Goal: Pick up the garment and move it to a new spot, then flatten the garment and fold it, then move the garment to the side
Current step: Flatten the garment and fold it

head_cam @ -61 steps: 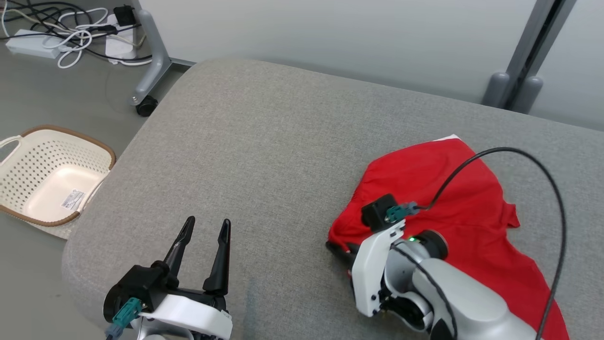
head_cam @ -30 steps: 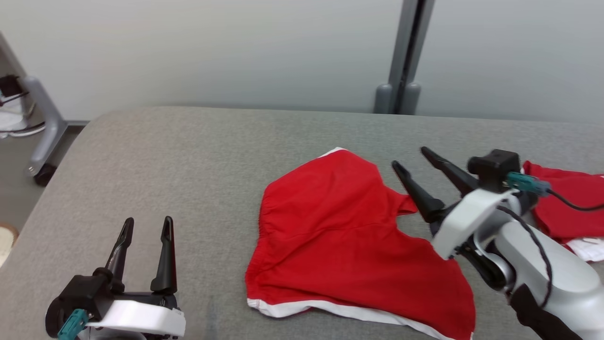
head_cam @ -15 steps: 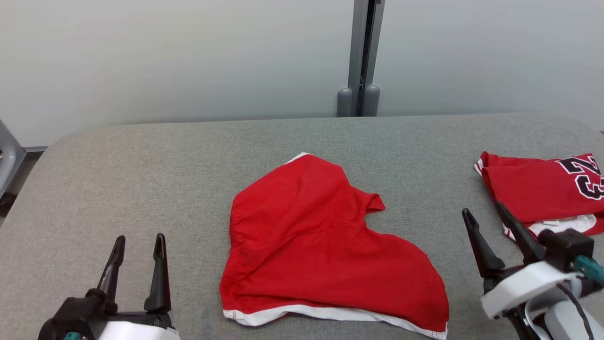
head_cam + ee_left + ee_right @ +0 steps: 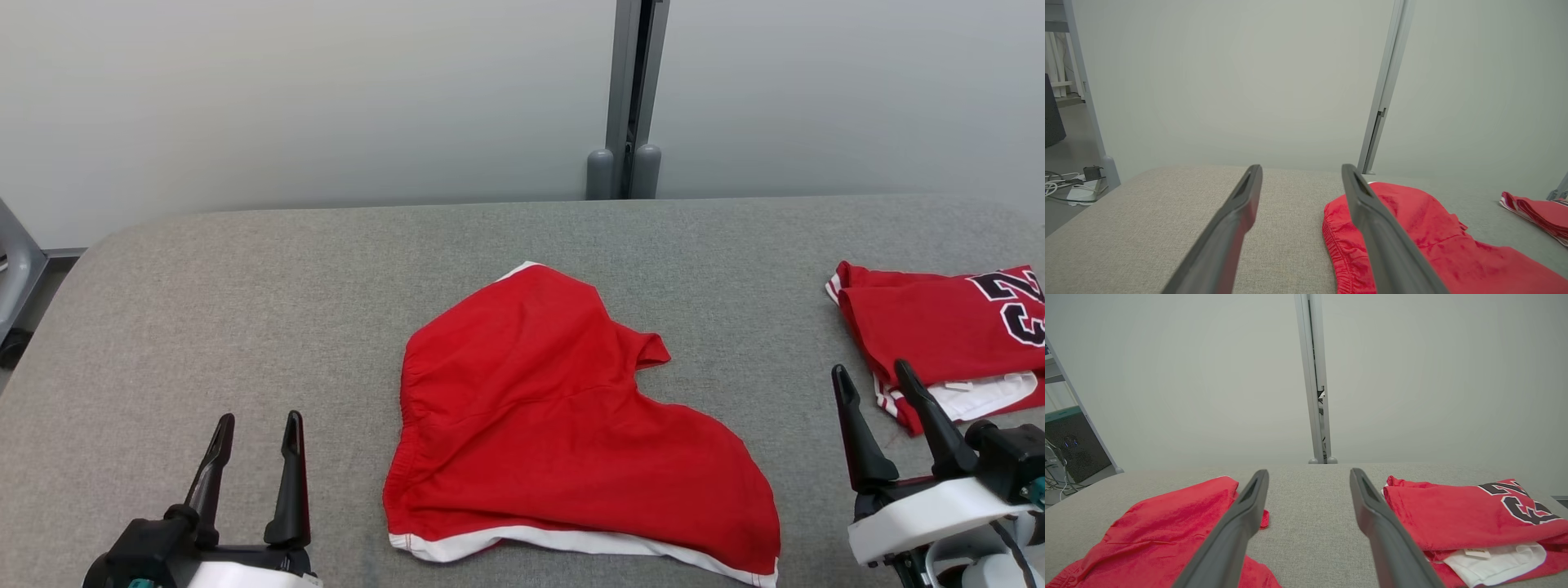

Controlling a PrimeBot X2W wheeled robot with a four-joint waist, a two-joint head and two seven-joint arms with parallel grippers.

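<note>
Two claws sit at the bottom corners of the head view, both empty and both spread. At the lower left, the left claw (image 4: 258,420) points its two dark fingers up the frame with a clear gap between them, over bare grey tabletop (image 4: 245,286). At the lower right, the right claw (image 4: 870,371) is likewise parted and holds nothing. Its fingertips come just beside the near edge of a folded red jersey (image 4: 922,327), which lies at the right edge of the frame with black-and-white numerals on top and a white layer showing beneath. Whether those tips touch the cloth I cannot tell. Between the two claws, in the lower middle of the frame, lies the garment (image 4: 563,433), a pair of red shorts with white trim along the bottom hem. It is spread but wrinkled on the tabletop, its gathered waistband toward the left, apart from either claw. Behind the tabletop, across the top of the frame, stands a pale wall with a grey post (image 4: 629,98) in the upper middle.
</note>
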